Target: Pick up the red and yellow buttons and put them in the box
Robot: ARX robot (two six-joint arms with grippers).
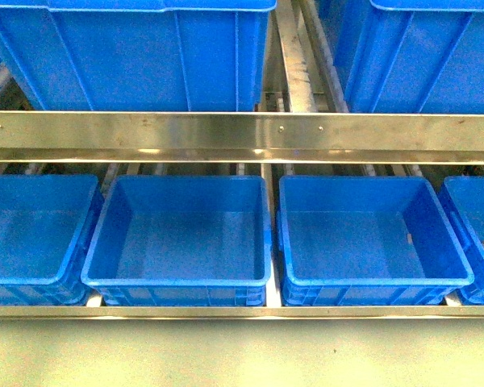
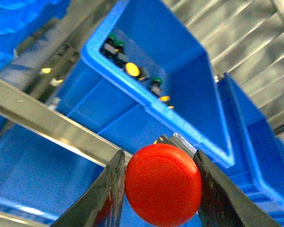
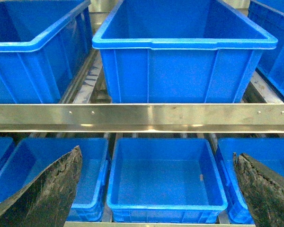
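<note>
In the left wrist view a large round red button [image 2: 163, 184] fills the space between two dark fingers [image 2: 106, 196], and my left gripper [image 2: 160, 189] is shut on it. Beyond it a blue bin [image 2: 180, 71] holds a yellow button [image 2: 132, 70] among several green-capped pieces [image 2: 156, 81]. My right gripper [image 3: 156, 189] is open, its fingers [image 3: 52, 189] wide apart with nothing between them, looking at an empty blue box [image 3: 166, 177] on the lower shelf. Neither arm shows in the front view.
A steel rail [image 1: 242, 135] crosses between the upper and lower shelves. Blue bins [image 1: 181, 238] stand side by side on the lower shelf, with larger ones [image 1: 137, 52] above. A pale floor strip [image 1: 242, 351] runs in front.
</note>
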